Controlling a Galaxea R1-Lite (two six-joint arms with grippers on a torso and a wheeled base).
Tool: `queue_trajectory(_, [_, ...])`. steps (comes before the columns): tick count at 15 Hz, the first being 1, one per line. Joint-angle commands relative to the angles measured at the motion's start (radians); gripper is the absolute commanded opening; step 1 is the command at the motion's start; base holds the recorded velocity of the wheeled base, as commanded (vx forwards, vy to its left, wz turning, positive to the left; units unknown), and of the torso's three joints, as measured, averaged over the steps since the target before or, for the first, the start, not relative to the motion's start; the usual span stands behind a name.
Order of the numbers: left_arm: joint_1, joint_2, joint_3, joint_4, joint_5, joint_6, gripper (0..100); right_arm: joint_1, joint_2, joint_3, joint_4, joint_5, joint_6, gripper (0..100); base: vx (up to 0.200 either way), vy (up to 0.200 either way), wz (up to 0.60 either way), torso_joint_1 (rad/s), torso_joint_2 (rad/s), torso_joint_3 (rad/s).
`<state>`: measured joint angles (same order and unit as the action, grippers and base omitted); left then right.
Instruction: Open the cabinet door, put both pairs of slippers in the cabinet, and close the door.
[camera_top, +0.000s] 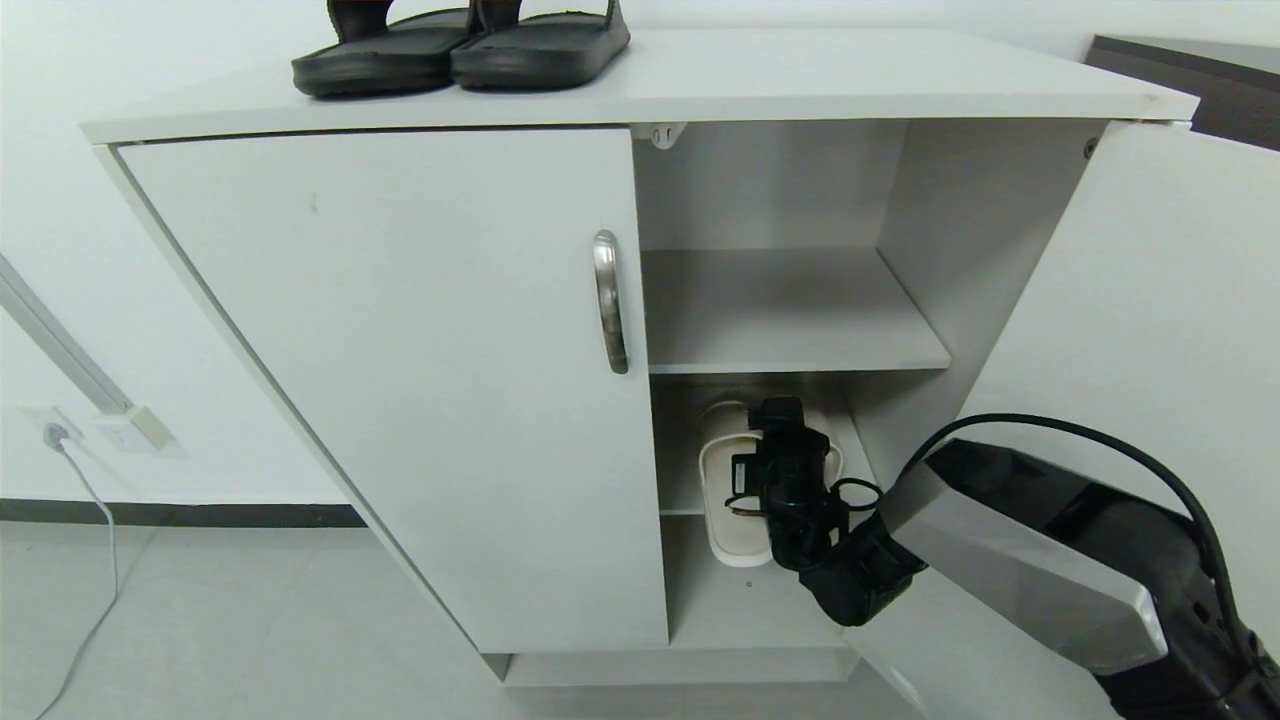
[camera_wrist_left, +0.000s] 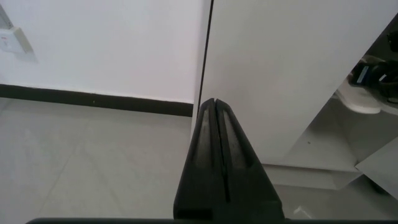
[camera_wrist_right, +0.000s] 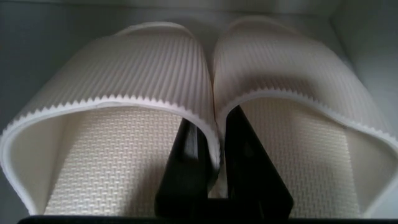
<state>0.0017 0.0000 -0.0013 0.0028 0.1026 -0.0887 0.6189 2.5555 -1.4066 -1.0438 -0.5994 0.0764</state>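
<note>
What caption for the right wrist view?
Right gripper pinches both white slippers by their inner straps, inside the cabinet.

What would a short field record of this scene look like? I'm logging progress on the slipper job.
left door: closed
right door: open
black slippers: side by side on the cabinet top
white slippers: inside the cabinet, below the upper shelf
right hand: shut on the white slippers' adjoining inner edges, one finger in each
left hand: shut, holding nothing
</note>
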Motion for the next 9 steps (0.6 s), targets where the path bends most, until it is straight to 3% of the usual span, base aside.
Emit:
queue_trajectory(1, [0.000,0.002,0.000,0.000,0.000,0.000,0,-0.015,0.025,-0.081,0.033,0.009,-0.001,0,0.000,0.000,0.00,0.000,0.00,0.000])
queue_trajectory(9, [0.000,0.002,0.000,0.000,0.000,0.000,0,-0.048,0.080,-0.259,0.153,0.027,-0.004,0,0.000,0.000,0.00,0.000,0.00,0.000])
